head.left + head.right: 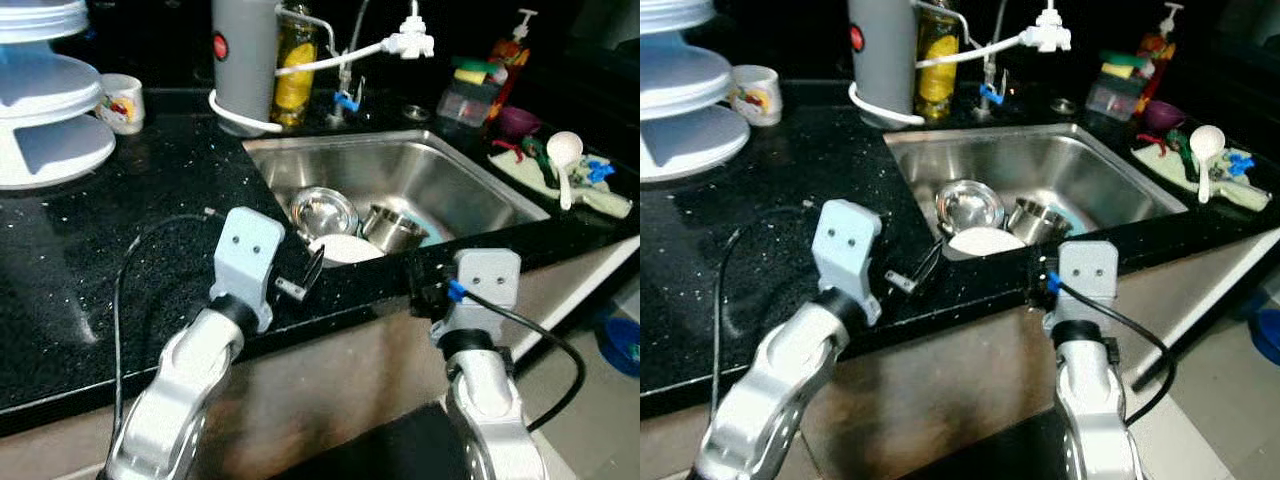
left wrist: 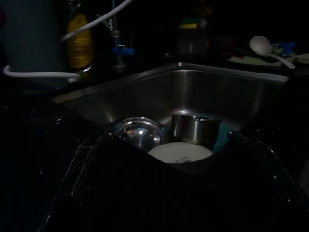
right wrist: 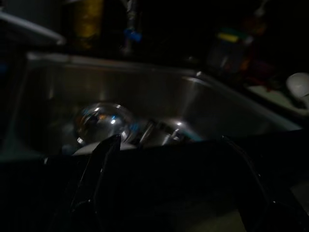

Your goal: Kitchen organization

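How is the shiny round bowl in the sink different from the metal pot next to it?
The steel bowl is wide, shallow and rounded, with a mirror-bright inside; the steel pot has straighter, taller sides and looks narrower and duller. The bowl lies nearer the sink's left wall, the pot further right, over something teal. Both are bare metal, open side showing, and sit just behind a white plate.

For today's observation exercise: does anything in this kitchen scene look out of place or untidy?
Mildly. A steel bowl, a steel pot and a white plate sit crowded in the sink, the pot tilted. Utensils, including a white ladle, lie jumbled beside it. Nothing looks spilled or broken.
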You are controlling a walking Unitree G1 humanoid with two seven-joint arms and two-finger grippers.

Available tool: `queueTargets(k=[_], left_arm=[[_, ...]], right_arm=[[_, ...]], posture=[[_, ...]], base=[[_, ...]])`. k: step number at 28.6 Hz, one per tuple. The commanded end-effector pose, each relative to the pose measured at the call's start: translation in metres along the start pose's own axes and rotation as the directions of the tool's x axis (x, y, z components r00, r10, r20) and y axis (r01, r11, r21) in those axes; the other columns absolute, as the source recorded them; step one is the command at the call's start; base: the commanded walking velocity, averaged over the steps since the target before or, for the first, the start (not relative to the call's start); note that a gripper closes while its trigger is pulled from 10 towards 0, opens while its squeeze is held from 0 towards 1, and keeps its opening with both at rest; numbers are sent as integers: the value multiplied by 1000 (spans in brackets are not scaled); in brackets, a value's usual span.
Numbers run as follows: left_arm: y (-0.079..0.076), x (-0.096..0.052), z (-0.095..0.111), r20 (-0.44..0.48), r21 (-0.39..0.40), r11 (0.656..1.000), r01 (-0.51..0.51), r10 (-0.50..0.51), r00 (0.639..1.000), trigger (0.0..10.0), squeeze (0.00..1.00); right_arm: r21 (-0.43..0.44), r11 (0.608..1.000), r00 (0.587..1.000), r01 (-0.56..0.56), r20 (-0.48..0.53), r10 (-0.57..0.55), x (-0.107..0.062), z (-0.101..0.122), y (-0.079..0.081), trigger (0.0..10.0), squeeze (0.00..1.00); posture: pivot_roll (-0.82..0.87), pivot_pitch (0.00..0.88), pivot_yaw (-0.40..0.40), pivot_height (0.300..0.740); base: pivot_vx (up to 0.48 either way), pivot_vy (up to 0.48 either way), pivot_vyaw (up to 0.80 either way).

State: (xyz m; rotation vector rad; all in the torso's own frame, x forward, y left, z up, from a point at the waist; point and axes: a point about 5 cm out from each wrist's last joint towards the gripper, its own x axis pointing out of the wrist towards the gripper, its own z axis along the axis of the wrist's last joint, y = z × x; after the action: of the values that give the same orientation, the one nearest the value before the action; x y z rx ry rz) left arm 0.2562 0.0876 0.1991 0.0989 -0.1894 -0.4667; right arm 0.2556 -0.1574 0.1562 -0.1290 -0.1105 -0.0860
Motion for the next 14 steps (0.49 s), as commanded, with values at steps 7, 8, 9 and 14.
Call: queueTargets(k=[7,8,9,14], left_arm=[[-5,-7,-4,-23,9,1000,24,-24,999,10000,0],[-5,-7,-4,-23,9,1000,24,-24,999,10000,0],[-5,-10,-5,-30,10,1000,29,-28,999,10000,0],[-5,-18,-9,-57,9,999,41,-40,998,10000,0]], right_arm=[[-21,1000,997,-11,-77,10,-7,-16,-9,10000,0],[-21,1000,997,-11,-77,10,-7,-16,-9,10000,0],[-23,1000,996,-16,-85,14,-8,-18,-10,10000,0],[-24,999,994,-41,-105,38,-13,-23,-11,10000,0]], posture=[[106,4,-163,740],[106,4,-163,740],[106,4,-163,740],[107,9,-164,740]], base=[[-273,0,0],[-277,0,0],[-274,0,0],[-272,0,0]])
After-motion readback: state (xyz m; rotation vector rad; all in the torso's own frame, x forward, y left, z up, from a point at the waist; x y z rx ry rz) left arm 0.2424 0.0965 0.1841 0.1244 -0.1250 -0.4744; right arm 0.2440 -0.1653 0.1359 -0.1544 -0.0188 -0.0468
